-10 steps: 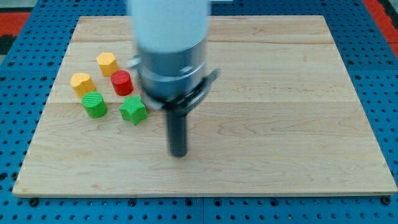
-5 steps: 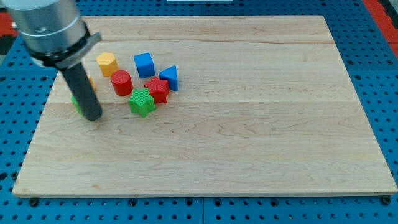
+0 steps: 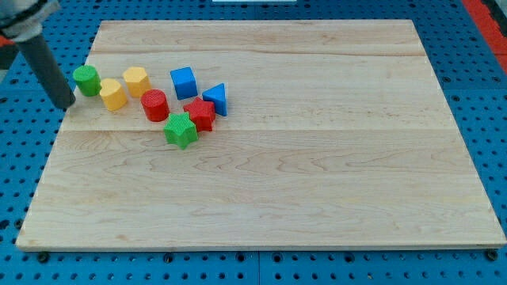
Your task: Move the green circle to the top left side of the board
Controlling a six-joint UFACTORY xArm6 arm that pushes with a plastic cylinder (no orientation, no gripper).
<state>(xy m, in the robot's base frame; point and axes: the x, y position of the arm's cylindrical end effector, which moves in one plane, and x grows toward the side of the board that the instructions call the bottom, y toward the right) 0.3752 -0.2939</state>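
Observation:
The green circle (image 3: 86,80) is a short green cylinder standing near the board's left edge, in the upper left part. My tip (image 3: 65,104) is just off its lower left, at the board's left edge, close to it; contact cannot be made out. The dark rod rises from there toward the view's top left corner.
A yellow block (image 3: 112,93) sits right of the green circle, close by. Further right are a second yellow block (image 3: 136,81), a red cylinder (image 3: 155,105), a green star (image 3: 181,130), a red star (image 3: 200,114), a blue cube (image 3: 183,82) and a blue triangle (image 3: 215,99). The wooden board (image 3: 317,174) lies on a blue pegboard.
The arm swept from the board's middle to its left edge. The green circle moved up and left, past the yellow block, which shifted slightly. The blue blocks and red star came into view.

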